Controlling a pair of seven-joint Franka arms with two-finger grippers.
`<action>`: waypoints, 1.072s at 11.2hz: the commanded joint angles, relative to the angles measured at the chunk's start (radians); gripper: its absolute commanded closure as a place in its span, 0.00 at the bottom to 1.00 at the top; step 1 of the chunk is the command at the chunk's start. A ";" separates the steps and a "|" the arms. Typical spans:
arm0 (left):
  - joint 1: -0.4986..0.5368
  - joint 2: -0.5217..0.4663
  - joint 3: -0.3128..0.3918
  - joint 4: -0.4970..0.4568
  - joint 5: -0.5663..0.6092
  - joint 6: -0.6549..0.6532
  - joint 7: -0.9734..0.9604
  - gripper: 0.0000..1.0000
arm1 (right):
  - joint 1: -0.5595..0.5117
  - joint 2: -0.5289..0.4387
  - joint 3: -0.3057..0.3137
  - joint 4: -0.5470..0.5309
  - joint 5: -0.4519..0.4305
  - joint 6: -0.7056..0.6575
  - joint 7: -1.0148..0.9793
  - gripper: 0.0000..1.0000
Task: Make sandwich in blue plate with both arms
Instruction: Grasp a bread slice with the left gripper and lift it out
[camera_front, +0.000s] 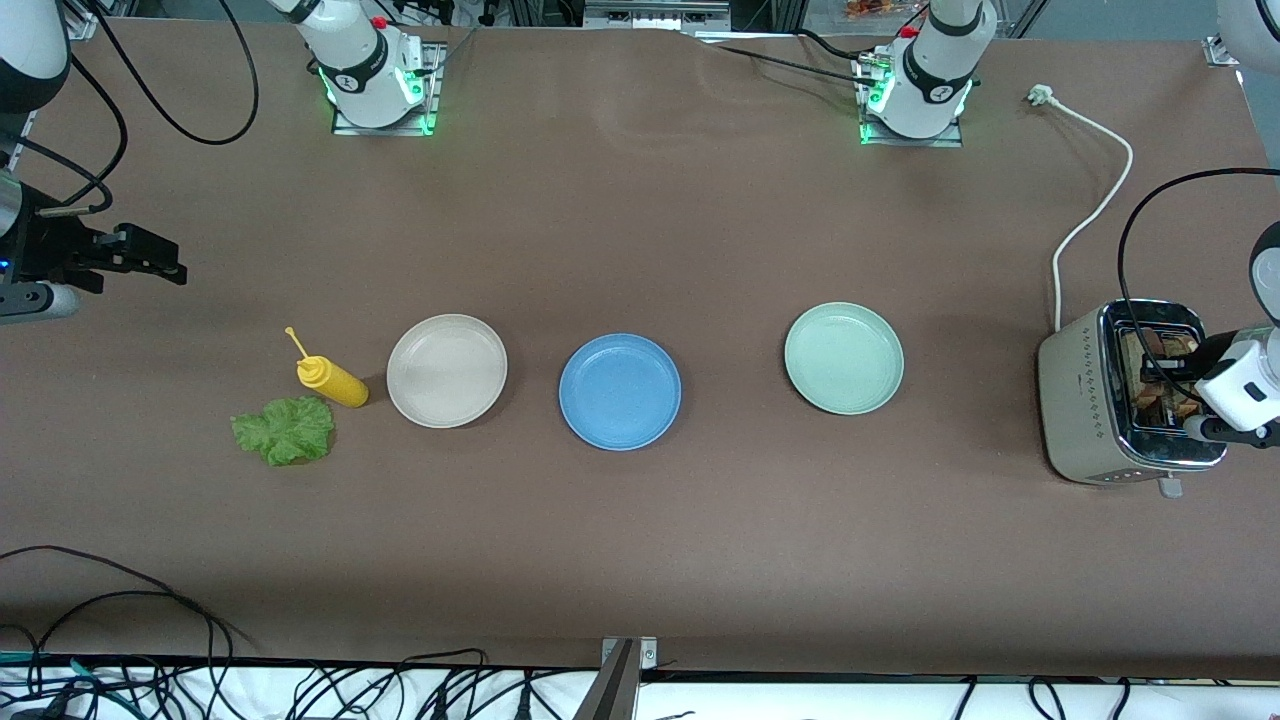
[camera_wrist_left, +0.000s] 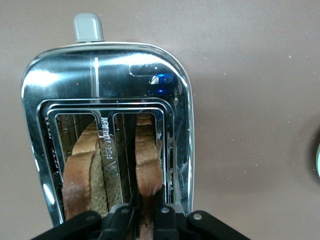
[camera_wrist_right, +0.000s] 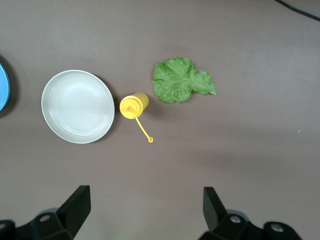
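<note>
The blue plate (camera_front: 620, 392) sits bare at mid-table; its edge shows in the right wrist view (camera_wrist_right: 2, 86). The green lettuce leaf (camera_front: 284, 430) (camera_wrist_right: 181, 80) lies on the table toward the right arm's end. Two brown bread slices stand in the toaster (camera_front: 1090, 400) (camera_wrist_left: 100, 75) at the left arm's end. My left gripper (camera_front: 1165, 366) (camera_wrist_left: 148, 202) reaches into one slot and is shut on one bread slice (camera_wrist_left: 148, 160). The other slice (camera_wrist_left: 80, 175) stays in the neighbouring slot. My right gripper (camera_front: 172, 264) (camera_wrist_right: 145, 192) is open and empty, in the air over the right arm's end of the table.
A beige plate (camera_front: 447, 370) (camera_wrist_right: 77, 106) and a yellow squeeze bottle (camera_front: 333, 382) (camera_wrist_right: 134, 106) stand between the lettuce and the blue plate. A pale green plate (camera_front: 844, 358) lies between the blue plate and the toaster. The toaster's white cable (camera_front: 1095, 200) trails toward the left arm's base.
</note>
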 joint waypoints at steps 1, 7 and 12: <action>-0.001 -0.003 -0.001 0.016 0.018 -0.010 0.012 1.00 | 0.002 -0.010 0.003 -0.011 -0.002 0.008 0.008 0.00; -0.030 -0.073 -0.006 0.033 0.013 -0.025 0.002 1.00 | 0.002 -0.010 0.003 -0.013 -0.003 0.008 0.008 0.00; -0.055 -0.120 -0.012 0.094 0.010 -0.050 0.008 1.00 | 0.002 -0.010 0.003 -0.013 -0.003 0.010 0.008 0.00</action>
